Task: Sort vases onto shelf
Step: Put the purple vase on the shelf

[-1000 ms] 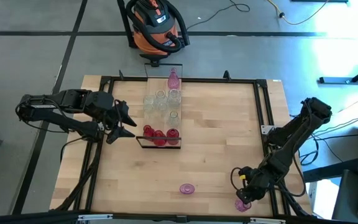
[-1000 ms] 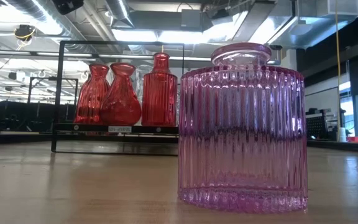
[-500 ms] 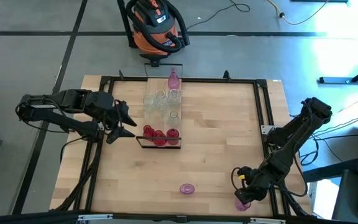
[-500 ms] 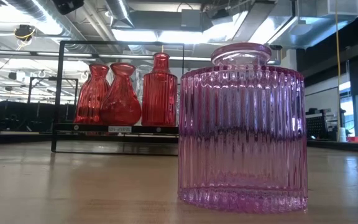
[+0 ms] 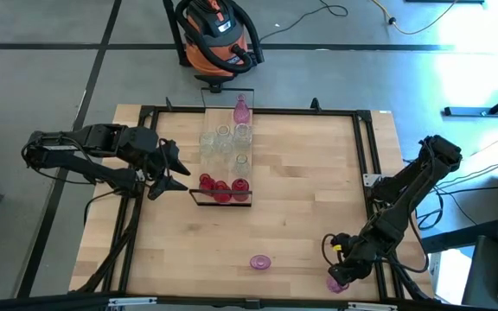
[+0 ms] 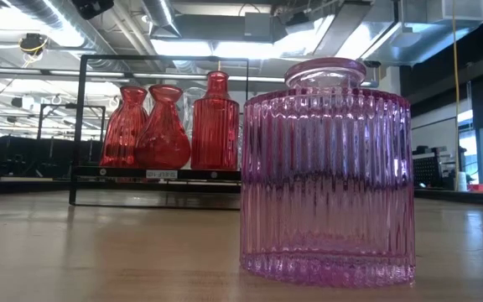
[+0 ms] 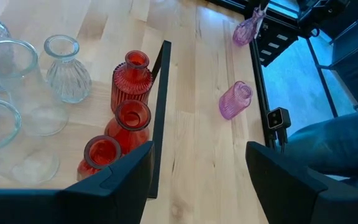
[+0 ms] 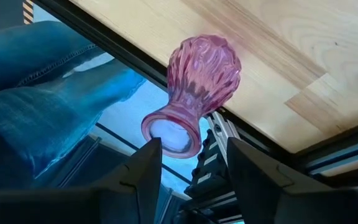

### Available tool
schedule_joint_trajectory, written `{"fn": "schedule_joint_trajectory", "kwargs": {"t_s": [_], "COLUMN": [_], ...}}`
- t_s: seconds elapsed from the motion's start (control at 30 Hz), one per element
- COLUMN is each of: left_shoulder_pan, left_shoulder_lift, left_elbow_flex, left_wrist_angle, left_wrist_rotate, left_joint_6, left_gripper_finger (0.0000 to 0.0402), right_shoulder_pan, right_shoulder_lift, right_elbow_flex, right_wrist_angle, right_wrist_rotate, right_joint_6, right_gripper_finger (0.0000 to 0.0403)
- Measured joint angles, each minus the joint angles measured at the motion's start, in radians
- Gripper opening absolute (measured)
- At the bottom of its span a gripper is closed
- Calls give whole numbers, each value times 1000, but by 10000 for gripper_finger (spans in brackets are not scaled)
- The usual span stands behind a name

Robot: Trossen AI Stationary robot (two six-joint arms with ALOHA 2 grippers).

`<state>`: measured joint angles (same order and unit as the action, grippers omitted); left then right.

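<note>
The shelf (image 5: 207, 121) runs from the far edge toward the table's middle, with its black frame (image 7: 160, 112) at the near end. On it stand three red vases (image 5: 219, 187), several clear ones (image 5: 223, 142) and a pink one (image 5: 241, 110). A ribbed pink vase (image 5: 260, 262) stands upright on the tabletop near the near edge (image 6: 327, 168). Another pink vase (image 8: 197, 78) stands upright at the near right corner, with its mouth (image 8: 169, 134) facing up. My right gripper (image 8: 194, 165) is open, with a finger on either side of that mouth. My left gripper (image 5: 171, 168) waits open, left of the shelf's near end. My right gripper stands open around the mouth (image 8: 185, 146) of the corner pink vase, coming steeply down from beyond the table's near right corner. One finger (image 8: 143, 171) overlaps the rim in the wrist view. I cannot tell whether it touches the glass. The vase's base rests on the tabletop near the edge.
A black metal frame (image 5: 366, 155) borders the tabletop. A person's blue-jeaned leg (image 8: 30, 81) is close beyond the near right corner. An orange and black vacuum cleaner (image 5: 219, 34) sits on the floor past the far edge. Bare wood (image 5: 305, 190) lies between the shelf and the right arm.
</note>
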<state>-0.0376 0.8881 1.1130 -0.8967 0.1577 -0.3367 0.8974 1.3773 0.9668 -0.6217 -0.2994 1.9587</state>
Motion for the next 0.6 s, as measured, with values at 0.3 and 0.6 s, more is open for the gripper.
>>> {"fn": "schedule_joint_trajectory", "kwargs": {"t_s": [0.3, 0.6], "left_shoulder_pan": [0, 0], "left_shoulder_lift": [0, 0], "left_elbow_flex": [0, 0], "left_wrist_angle": [0, 0], "left_wrist_rotate": [0, 0], "left_joint_6": [0, 0], "left_gripper_finger": [247, 247], "right_shoulder_pan": [0, 0], "right_shoulder_lift": [29, 97], "right_elbow_flex": [2, 2], "right_wrist_angle": [18, 20], "right_wrist_rotate": [-8, -26], "right_joint_6": [-27, -21], "right_gripper_finger": [166, 166]}}
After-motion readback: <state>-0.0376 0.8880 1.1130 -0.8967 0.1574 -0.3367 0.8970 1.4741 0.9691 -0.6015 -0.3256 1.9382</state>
